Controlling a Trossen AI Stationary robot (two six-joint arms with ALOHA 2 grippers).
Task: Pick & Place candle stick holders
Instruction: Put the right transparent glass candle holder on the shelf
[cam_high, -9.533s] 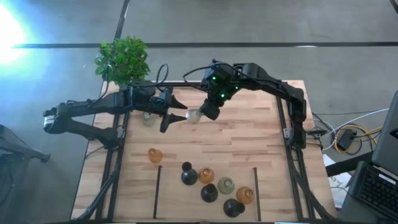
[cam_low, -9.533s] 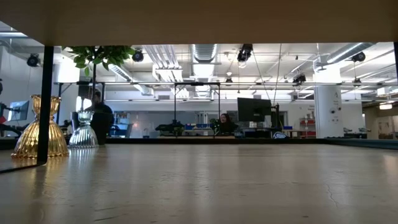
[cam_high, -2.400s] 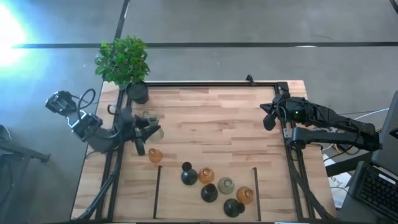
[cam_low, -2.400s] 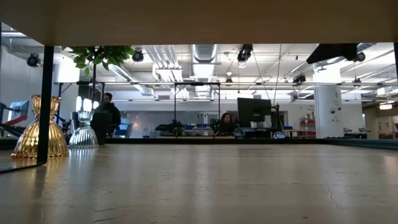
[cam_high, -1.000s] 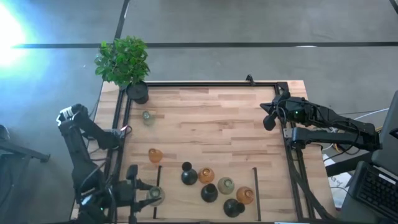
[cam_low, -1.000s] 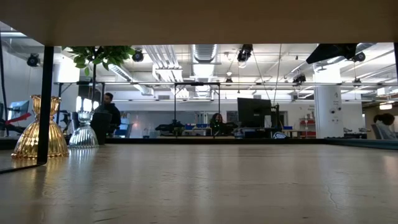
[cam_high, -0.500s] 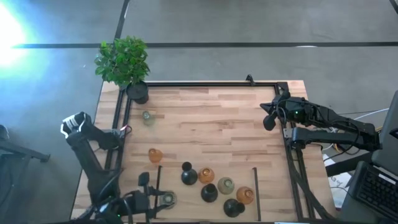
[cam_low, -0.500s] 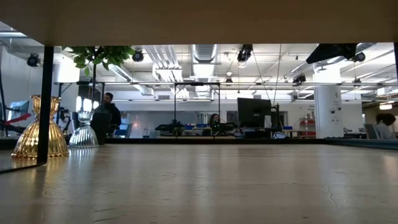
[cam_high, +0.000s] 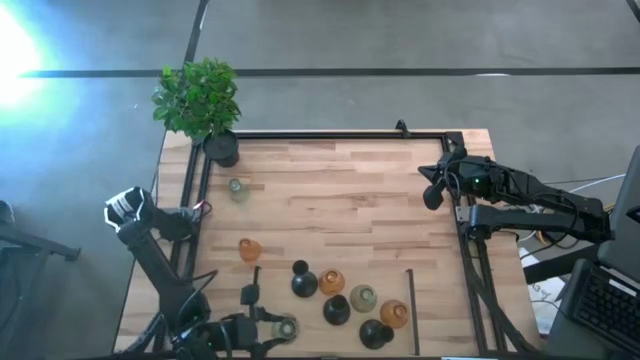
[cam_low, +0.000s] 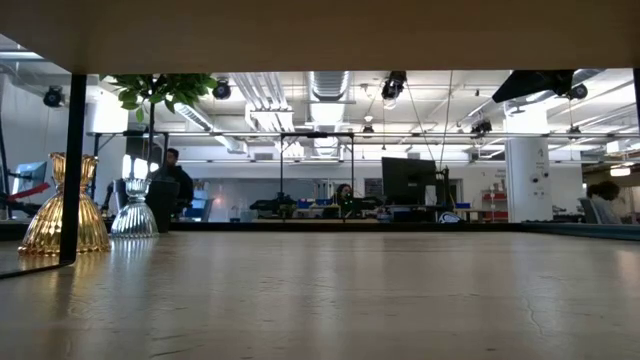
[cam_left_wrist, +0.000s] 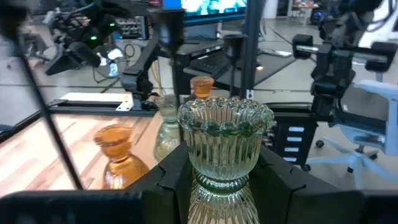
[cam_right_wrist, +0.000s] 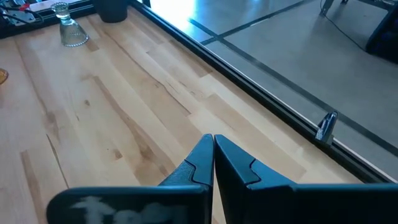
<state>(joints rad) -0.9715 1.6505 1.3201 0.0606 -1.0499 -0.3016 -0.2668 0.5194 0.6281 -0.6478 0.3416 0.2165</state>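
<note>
1. Swinging across the near edge, the left gripper (cam_high: 268, 325) now sits further right than a moment ago, carrying a pale green holder (cam_high: 287, 327) toward the cluster.
2. Its fingers (cam_left_wrist: 171, 180) pinch the ribbed glass holder (cam_left_wrist: 225, 149) round the waist, the piece upright between them.
3. Waiting on the raised wooden shelf (cam_high: 350, 190) is the cluster (cam_high: 345, 300): black, amber and pale holders grouped at the near middle, between two dark strips.
4. One amber holder (cam_high: 249, 250) stands alone left of the cluster; a pale one (cam_high: 237, 189) stands far left, near the potted plant (cam_high: 200, 100).
5. Parked at the right edge, the right gripper (cam_high: 432, 195) has its fingers (cam_right_wrist: 202, 163) pressed together on nothing.
6. Step in hand, by my reading: the carry.
7. Next move calls for lowering the holder just beside the cluster without knocking a neighbour, then spreading the fingers.
</note>
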